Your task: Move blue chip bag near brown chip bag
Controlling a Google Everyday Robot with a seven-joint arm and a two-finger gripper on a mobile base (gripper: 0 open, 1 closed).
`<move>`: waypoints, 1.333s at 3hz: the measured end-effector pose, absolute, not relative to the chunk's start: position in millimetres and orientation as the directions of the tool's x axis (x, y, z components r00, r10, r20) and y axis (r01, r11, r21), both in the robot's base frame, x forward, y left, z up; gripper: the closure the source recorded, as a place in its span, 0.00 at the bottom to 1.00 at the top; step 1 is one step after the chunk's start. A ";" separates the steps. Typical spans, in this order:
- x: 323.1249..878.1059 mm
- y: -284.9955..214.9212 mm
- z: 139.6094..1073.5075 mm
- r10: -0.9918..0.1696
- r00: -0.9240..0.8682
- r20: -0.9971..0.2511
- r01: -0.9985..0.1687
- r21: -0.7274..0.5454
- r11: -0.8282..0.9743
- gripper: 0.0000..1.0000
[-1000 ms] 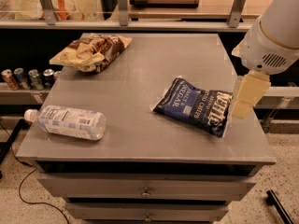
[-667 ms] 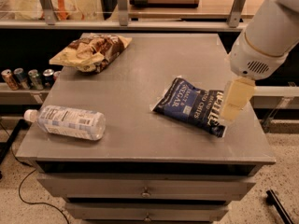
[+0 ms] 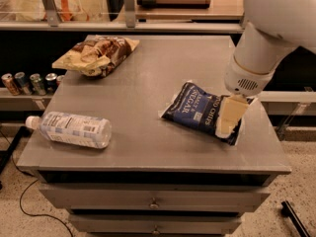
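The blue chip bag (image 3: 197, 110) lies flat on the grey table (image 3: 148, 132), right of the middle, near the right edge. The brown chip bag (image 3: 96, 55), dark brown and cream, lies at the table's far left. My gripper (image 3: 228, 118), pale cream, hangs from the white arm (image 3: 266, 38) and sits over the right end of the blue bag, covering part of it.
A clear plastic water bottle (image 3: 71, 129) lies on its side at the table's front left. Several drink cans (image 3: 29, 82) stand on a lower shelf to the left. A counter with a glass rail (image 3: 123, 14) runs behind the table. Drawers (image 3: 153, 201) are below the tabletop.
The arm has swung left from beyond the table's right edge, bringing the gripper over the right end of the blue chip bag. The bags and bottle have not moved.
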State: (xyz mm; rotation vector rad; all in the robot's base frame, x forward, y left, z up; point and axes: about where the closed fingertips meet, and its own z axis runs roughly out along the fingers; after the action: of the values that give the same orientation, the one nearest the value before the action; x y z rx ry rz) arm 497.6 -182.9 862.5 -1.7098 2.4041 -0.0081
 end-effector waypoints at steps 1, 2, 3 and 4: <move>502.4 -180.2 850.2 -0.941 -0.316 -0.125 -0.940 -0.093 0.328 0.41; 508.9 -183.2 852.6 -0.941 -0.320 -0.113 -0.938 -0.098 0.331 0.64; 517.8 -200.4 884.9 -0.930 -0.342 -0.133 -0.921 -0.150 0.360 0.88; 515.6 -213.0 936.0 -0.925 -0.341 -0.167 -0.901 -0.223 0.372 1.00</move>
State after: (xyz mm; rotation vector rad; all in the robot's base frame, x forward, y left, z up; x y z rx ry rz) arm 515.6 -213.0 936.0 -1.6196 2.3718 -0.1317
